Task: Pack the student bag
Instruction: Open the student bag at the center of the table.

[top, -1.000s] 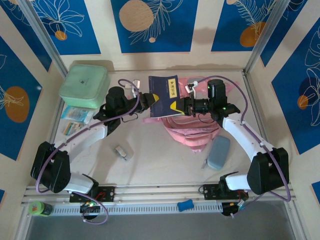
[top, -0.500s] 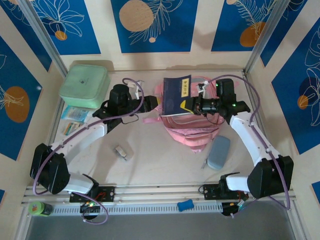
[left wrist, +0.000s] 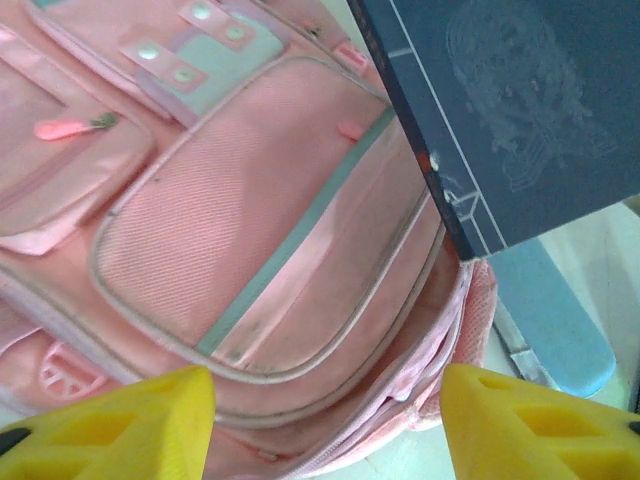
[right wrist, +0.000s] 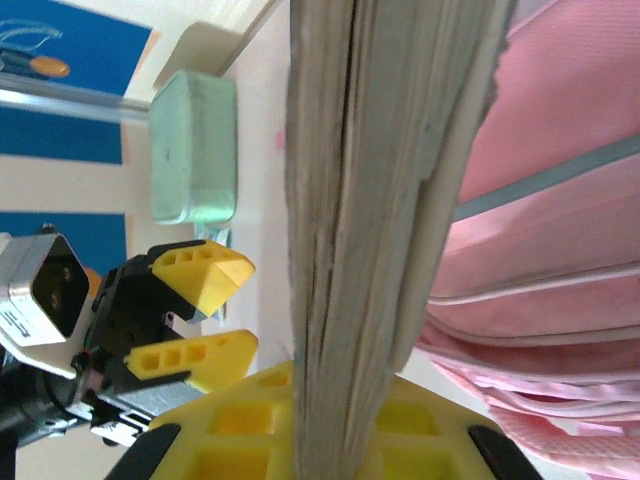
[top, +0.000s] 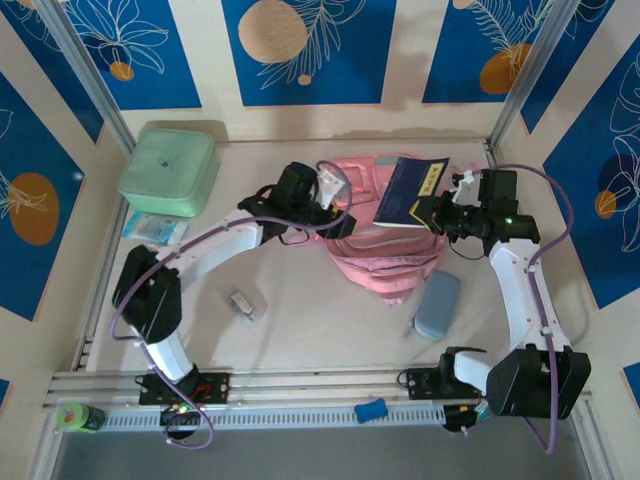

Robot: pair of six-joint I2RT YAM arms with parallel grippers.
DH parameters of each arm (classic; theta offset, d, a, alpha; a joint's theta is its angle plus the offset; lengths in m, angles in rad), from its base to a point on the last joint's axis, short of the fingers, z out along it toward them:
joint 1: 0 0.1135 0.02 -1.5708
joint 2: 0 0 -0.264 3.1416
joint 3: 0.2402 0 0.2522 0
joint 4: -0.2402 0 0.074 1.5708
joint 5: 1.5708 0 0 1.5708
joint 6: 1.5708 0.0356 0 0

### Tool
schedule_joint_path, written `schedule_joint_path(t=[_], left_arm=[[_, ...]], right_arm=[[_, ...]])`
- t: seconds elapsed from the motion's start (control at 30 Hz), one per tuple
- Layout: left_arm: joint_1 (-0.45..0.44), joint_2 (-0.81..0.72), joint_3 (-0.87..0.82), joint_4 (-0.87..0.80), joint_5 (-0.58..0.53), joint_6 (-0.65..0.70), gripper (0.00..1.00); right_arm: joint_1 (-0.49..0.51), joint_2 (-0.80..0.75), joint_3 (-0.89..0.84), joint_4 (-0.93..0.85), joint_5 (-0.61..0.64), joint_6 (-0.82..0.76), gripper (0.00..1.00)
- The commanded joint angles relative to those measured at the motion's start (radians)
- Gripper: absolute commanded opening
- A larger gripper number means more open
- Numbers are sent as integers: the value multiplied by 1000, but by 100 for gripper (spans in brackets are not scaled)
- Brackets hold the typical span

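One pink student bag (top: 385, 262) is lying flat on the table (top: 300, 320), right of centre, its front pockets facing up. Over its far right corner we are holding a dark blue book (top: 408, 192) at a tilt. Our right gripper (top: 432, 212) is clamping the book by the edge nearest that arm; we cannot tell whether the book is touching the fabric. Our left gripper (top: 343, 214) is hovering over the bag's far left side, its jaws standing wide apart with nothing between them. Just beside the bag's near right corner a grey-blue pencil case (top: 437, 305) is lying on the table. Well apart, in the far left corner, a mint-green box (top: 170, 170) is sitting, with a small packet (top: 155, 228) lying just in front of it.
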Motion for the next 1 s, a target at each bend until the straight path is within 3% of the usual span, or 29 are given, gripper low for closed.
schedule_joint_path(t=[0.0,0.17,0.57,0.9,0.97], left_arm=[[-40,77,124,-101,-7,166,63],[-63,213,259,-144,-9,247,66],[-103,437,485,-277,-14,372,68],[-153,551,601,-299,-42,386,71],[-153,568,605,-268,-89,368,68]], right_arm=[[-28,-23,-21,-24,24,-4,0],[-66,-37,-39,-40,90,17,0],[-210,-75,-77,-64,108,38,0],[-227,-75,-101,-41,86,51,0],[-227,-75,-101,-39,83,55,0]])
